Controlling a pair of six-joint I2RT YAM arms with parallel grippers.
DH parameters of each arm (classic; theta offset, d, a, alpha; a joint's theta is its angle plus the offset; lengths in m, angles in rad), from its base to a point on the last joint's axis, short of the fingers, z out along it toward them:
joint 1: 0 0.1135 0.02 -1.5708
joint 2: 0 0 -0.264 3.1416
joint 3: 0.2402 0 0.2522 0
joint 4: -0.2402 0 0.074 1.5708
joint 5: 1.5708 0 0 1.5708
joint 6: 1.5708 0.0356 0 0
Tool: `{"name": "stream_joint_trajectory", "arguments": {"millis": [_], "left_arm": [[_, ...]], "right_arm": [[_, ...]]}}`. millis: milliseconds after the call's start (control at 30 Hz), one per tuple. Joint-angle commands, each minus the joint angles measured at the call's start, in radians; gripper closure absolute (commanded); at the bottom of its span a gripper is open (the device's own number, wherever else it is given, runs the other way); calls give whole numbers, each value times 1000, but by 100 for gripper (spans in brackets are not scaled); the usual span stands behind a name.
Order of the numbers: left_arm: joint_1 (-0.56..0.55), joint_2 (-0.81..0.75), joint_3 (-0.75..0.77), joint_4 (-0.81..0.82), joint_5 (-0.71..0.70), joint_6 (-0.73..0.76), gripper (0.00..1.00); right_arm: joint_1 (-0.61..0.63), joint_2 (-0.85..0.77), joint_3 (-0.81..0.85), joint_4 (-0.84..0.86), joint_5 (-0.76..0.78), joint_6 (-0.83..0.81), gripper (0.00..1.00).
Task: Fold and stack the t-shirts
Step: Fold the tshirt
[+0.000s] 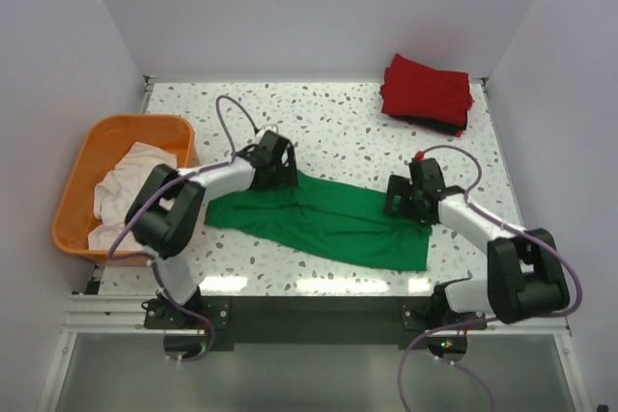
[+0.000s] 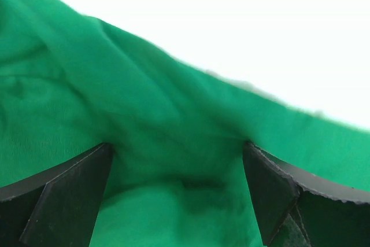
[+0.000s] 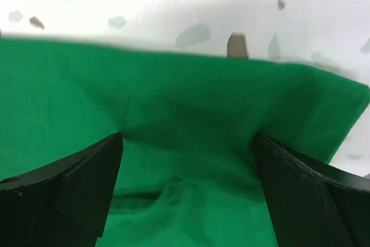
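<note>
The green t-shirt [image 1: 323, 224] lies as a long, narrow band across the middle of the table. My left gripper [image 1: 278, 178] is down on its far left edge, open, with green cloth [image 2: 173, 114] spanning the gap between its fingers [image 2: 75, 189]. At the shirt's right end my right gripper [image 1: 401, 202] is also open, its fingers [image 3: 87, 177] pressed onto the fabric [image 3: 185, 114] near the hemmed edge. A folded red t-shirt [image 1: 425, 87] rests on a folded black t-shirt [image 1: 442, 125] at the back right. An off-white t-shirt [image 1: 124, 195] lies crumpled in the basket.
The orange plastic basket [image 1: 92, 147] sits at the table's left edge. White walls close in the speckled table [image 1: 328, 113] on three sides. A metal rail [image 1: 309, 311] with the arm bases runs along the near edge.
</note>
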Motion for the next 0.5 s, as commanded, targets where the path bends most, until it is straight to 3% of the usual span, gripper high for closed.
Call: {"name": "stream_joint_trajectory", "arguments": {"millis": [0,200,233,333,467], "left_arm": [[89,276,230,73,142,96,0],[109,733,903,-65,306,122,0],[109,852,1100,-99,335,114,0],[111,1018,1353,-140,433,72,0],[108,990,1214,114,558,-27,0]], "right_arm": [[77,-105,-155,-100,-36,134,1],[349,-300,-289,-58,-139,385,1],[390,-305,-292,-47,-143,409,1],[525,-282,-281,-6,-143,478,1],[650,-204,-212,51,-122,495,1]]}}
